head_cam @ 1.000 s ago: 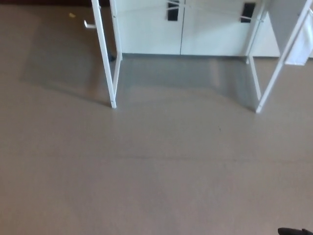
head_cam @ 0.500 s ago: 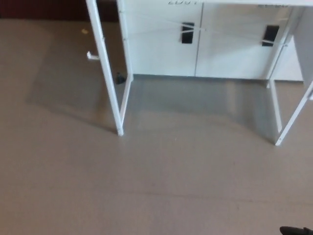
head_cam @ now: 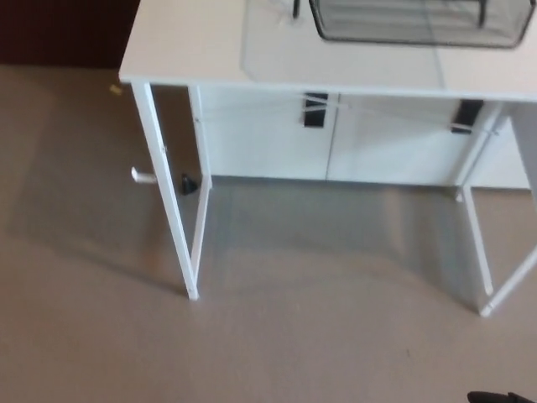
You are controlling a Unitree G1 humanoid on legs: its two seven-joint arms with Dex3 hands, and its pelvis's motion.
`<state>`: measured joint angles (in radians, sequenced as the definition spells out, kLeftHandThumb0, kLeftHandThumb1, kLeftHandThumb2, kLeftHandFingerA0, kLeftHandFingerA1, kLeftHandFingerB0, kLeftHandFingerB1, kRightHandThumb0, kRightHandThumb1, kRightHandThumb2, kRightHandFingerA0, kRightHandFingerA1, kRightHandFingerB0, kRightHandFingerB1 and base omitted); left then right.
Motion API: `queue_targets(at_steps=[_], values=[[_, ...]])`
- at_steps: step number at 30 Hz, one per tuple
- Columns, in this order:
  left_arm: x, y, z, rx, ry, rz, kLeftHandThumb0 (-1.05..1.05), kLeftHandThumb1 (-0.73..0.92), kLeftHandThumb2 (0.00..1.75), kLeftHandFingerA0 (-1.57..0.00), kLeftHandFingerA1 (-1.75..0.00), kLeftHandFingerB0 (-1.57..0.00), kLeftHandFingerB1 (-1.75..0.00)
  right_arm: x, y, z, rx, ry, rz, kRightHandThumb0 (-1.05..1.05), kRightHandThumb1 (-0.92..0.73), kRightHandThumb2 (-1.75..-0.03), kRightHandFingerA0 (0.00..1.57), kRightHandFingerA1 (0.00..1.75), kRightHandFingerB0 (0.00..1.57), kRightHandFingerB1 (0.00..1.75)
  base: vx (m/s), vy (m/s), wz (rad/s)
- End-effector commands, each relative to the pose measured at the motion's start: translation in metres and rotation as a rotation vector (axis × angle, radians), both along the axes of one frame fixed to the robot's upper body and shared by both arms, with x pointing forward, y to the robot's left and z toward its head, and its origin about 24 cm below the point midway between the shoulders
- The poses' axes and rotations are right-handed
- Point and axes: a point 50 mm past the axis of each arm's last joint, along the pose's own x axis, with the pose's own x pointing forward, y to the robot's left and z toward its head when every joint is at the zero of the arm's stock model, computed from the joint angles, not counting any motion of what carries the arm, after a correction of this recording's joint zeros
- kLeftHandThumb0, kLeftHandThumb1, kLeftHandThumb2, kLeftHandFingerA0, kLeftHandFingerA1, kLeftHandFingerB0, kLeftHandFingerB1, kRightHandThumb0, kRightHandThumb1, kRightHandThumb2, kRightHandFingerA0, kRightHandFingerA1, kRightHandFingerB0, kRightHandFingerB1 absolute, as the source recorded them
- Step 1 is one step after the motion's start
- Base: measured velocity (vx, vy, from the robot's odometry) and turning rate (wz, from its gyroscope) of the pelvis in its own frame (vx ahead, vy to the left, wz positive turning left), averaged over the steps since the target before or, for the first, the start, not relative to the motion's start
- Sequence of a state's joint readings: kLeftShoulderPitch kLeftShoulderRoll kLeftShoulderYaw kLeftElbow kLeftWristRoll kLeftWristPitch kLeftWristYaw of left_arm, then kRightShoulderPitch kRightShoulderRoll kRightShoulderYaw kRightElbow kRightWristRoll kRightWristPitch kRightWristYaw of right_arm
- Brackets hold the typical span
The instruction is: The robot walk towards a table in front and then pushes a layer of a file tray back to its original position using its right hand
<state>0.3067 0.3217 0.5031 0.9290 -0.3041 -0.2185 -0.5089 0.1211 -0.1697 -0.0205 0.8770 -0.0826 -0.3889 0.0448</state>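
Note:
A white table (head_cam: pixel 193 42) stands ahead, its top filling the upper part of the head view. On it sits a dark mesh file tray (head_cam: pixel 415 23), cut off by the top edge of the picture; its layers cannot be told apart from here. A small black piece of the robot (head_cam: pixel 502 396) shows at the bottom right corner; it is too little to tell which part it is. Neither hand shows clearly.
White table legs (head_cam: pixel 172 201) come down at left and right (head_cam: pixel 478 243). White cabinet doors (head_cam: pixel 336 138) with black handles stand behind the table. A small white hook sticks out from the left table leg, and a yellow speck (head_cam: pixel 115 88) lies on the grey floor (head_cam: pixel 277 353).
The whole picture has shifted: the camera has tilted up and come closer, so the table top and mesh tray have come into sight. Nothing in the scene itself has moved.

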Motion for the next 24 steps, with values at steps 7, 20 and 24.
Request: queue_targets(at_steps=[7,20,24], values=[[0.002,0.005,0.005,0.009,-0.027,-0.004,-0.19,0.42,0.55,-0.55,-0.48,-0.47,-0.45,0.000,-0.007,-0.001,-0.002,0.014,-0.029,-0.22,-0.58,-0.56,0.67,0.50,0.50,0.44,0.39,-0.240,0.16],[0.038,0.007,0.015,0.029,-0.093,-0.021,-0.16,0.44,0.55,-0.54,-0.47,-0.48,-0.43,0.030,0.000,0.009,0.021,-0.058,-0.033,-0.21,-0.59,-0.57,0.66,0.51,0.50,0.45,0.35,0.149,-0.26],[0.042,0.009,0.015,0.036,-0.093,-0.025,-0.22,0.40,0.57,-0.54,-0.48,-0.48,-0.45,0.035,-0.001,0.010,0.026,-0.057,-0.037,-0.23,-0.58,-0.56,0.69,0.52,0.50,0.45,0.23,0.126,0.00]])
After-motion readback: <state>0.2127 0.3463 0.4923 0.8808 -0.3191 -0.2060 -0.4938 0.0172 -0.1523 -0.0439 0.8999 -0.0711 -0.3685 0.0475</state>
